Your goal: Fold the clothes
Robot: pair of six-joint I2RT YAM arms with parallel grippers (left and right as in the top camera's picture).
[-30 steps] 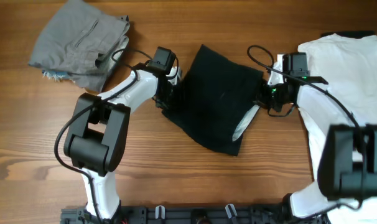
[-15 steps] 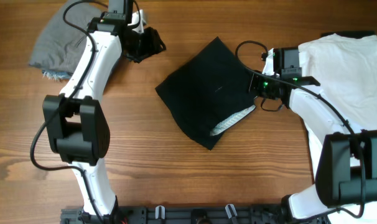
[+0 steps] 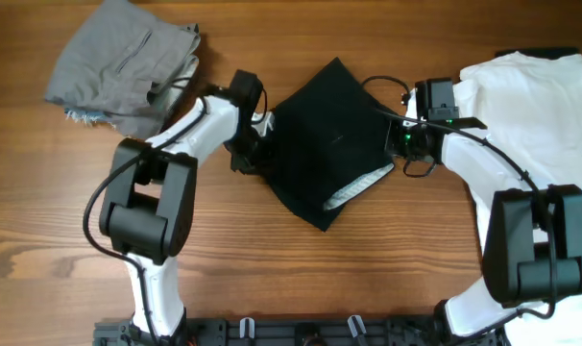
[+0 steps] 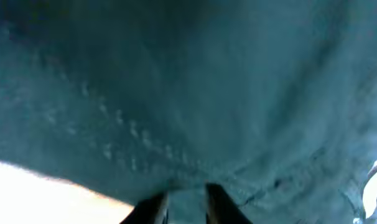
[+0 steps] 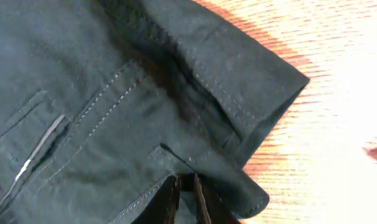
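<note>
On my overhead feed, all I get of the room is the brown wooden table (image 3: 301, 279), its grain running left to right in long streaks, with paler patches toward the near-left corner. A black rail with small clips (image 3: 301, 333) runs along its near edge. The light is even there, but on my right wrist feed the wood glares almost white.
</note>
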